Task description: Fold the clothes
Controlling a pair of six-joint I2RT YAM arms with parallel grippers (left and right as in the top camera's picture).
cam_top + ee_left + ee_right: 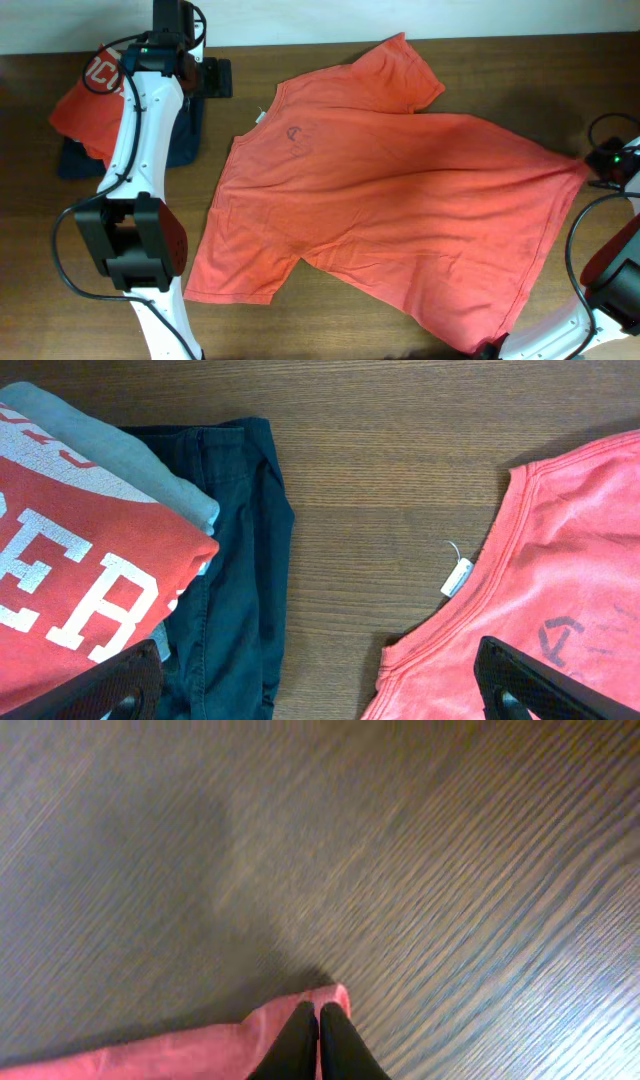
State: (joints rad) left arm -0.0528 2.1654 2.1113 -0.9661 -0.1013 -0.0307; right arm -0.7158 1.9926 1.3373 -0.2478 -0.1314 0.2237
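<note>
A brown wooden table (500, 70) with lengthwise grain fills the view; a pale wall (300, 18) runs along its far edge; near the table's left end lies a folded dark navy garment (240, 580), a stitched seam showing; a folded grey-blue garment (120, 455) rests on top, covering its left part.

Right wrist view: blurred table (420, 850), T-shirt (170, 1062) cut off at bottom edge

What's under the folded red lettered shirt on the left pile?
Under the folded red shirt: a grey-blue garment, then a dark navy garment on the table. Anything else between them is covered.
</note>
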